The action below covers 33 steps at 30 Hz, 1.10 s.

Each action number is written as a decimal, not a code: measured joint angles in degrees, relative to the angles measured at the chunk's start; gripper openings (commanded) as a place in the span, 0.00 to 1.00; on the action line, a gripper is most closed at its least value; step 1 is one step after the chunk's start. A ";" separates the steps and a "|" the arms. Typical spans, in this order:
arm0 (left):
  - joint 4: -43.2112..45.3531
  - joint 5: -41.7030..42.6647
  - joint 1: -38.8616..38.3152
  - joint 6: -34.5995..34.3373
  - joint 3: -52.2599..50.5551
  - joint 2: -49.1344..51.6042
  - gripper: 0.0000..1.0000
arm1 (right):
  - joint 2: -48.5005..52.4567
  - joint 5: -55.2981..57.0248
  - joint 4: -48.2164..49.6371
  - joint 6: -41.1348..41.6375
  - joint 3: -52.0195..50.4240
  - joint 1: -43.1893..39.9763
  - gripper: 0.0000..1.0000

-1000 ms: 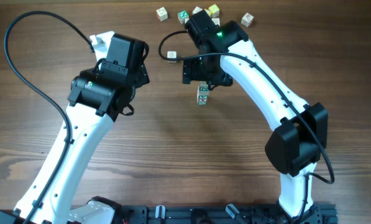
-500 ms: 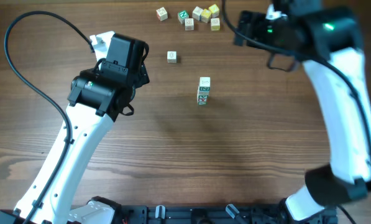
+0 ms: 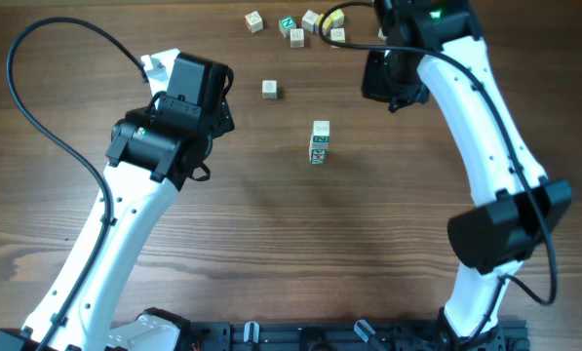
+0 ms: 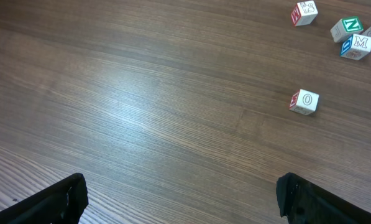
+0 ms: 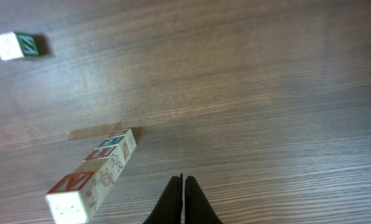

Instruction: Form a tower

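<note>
The tower [image 3: 320,142] is a one-cube-wide column of whitish letter cubes standing free in the middle of the table. In the right wrist view the tower [image 5: 95,176] leans across the lower left, with red, blue and white faces. My right gripper [image 5: 183,186] is shut with nothing between its fingers, and hovers to the right of the column without touching it. From overhead the right gripper [image 3: 385,80] sits behind and right of the tower. My left gripper [image 4: 182,196] is wide open over bare wood, far left of the tower.
A lone cube [image 3: 269,89] lies behind and left of the tower, also visible as a cube marked O [image 4: 305,101]. Several loose cubes [image 3: 300,23] cluster at the table's far edge, beside the right arm. A cube with a green face [image 5: 14,45] lies at the upper left.
The right gripper left the tower top, swung away to the far right, came back to the tower's right-rear, and shut. The tower stands uncovered. The left arm has not moved.
</note>
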 measured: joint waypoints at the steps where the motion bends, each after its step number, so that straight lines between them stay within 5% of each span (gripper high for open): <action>1: 0.00 0.00 0.00 0.00 0.00 0.00 1.00 | 1.27 -1.03 0.00 0.00 0.00 0.00 0.05; 33: 0.00 0.00 0.00 0.00 0.00 0.00 1.00 | 12.22 -21.68 3.48 2.14 -2.27 -1.07 0.04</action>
